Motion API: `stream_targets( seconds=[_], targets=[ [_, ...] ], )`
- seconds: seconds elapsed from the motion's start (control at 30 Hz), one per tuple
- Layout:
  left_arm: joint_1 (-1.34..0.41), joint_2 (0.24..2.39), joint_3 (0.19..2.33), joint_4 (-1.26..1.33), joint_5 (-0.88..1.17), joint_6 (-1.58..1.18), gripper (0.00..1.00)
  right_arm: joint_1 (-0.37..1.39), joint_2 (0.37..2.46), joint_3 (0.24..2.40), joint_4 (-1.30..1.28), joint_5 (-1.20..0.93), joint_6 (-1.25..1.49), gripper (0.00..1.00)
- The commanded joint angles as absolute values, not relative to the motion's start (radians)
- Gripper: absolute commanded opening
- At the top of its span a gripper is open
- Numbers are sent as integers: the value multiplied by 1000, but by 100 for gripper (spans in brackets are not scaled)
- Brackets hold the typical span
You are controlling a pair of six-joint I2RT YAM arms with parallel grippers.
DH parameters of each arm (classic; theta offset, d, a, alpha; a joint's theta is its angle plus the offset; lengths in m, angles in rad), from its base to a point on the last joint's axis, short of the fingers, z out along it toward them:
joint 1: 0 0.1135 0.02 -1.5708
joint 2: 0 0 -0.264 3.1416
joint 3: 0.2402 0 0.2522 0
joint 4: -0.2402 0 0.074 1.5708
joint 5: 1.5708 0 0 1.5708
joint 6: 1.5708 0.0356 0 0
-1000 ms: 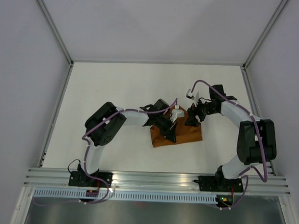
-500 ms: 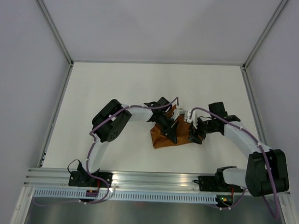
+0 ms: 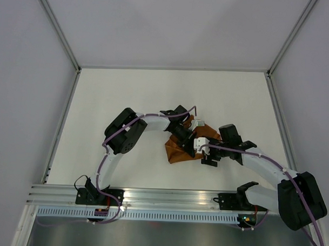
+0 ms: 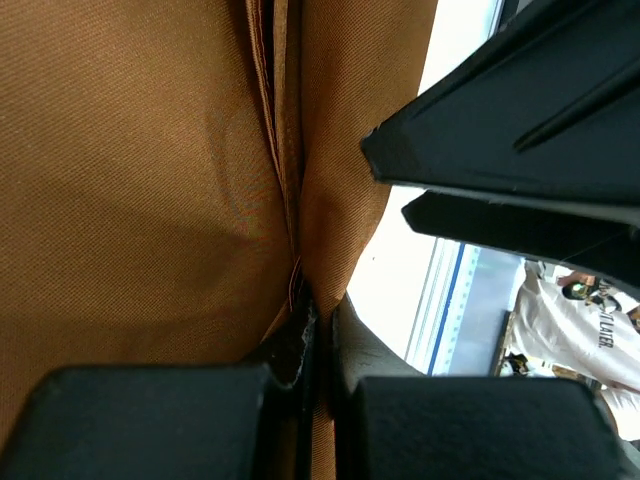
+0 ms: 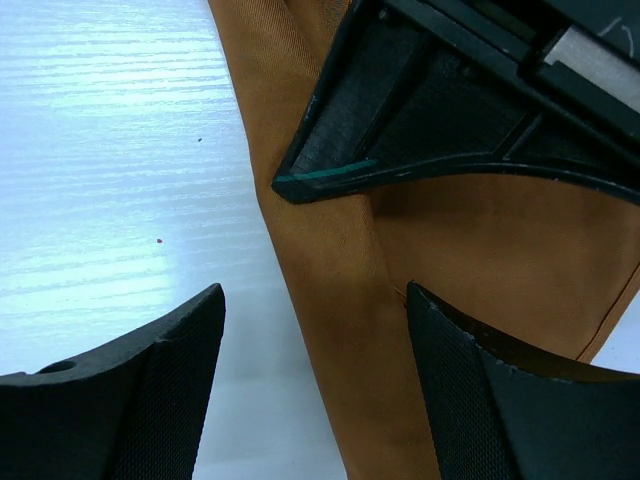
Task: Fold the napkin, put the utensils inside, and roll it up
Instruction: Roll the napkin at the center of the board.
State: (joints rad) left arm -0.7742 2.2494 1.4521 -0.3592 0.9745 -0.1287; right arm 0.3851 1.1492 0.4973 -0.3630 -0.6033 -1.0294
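The rust-orange napkin lies bunched in the middle of the table, partly under both arms. My left gripper is shut on a raised fold of the napkin; in the left wrist view the cloth is pinched between the left gripper's two pads. My right gripper hangs open at the napkin's near right edge. In the right wrist view the napkin's long edge runs between the right gripper's spread fingers without touching them. The utensils are hidden.
The white table is walled by grey panels, with a metal rail along the near edge. The left gripper's black finger sits just beyond my right gripper's fingers. The right gripper's body crowds the left wrist view.
The right arm has swung from the napkin's far right corner to its near right edge, gripper open. The left gripper has kept its hold on the cloth.
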Motion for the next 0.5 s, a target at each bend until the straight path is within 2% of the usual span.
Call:
stream_targets(
  seconds=[0.0, 0.37, 0.47],
  targets=[
    [-767, 2315, 1457, -466, 835, -169, 2, 411, 1157, 477, -264, -574, -1055, 79],
    [-765, 2332, 1482, -485, 845, -170, 2, 453, 1233, 446, -175, -528, -1054, 76],
    [-765, 2333, 1483, -488, 848, -166, 2, 453, 1256, 446, -166, -525, -1051, 70]
  ],
)
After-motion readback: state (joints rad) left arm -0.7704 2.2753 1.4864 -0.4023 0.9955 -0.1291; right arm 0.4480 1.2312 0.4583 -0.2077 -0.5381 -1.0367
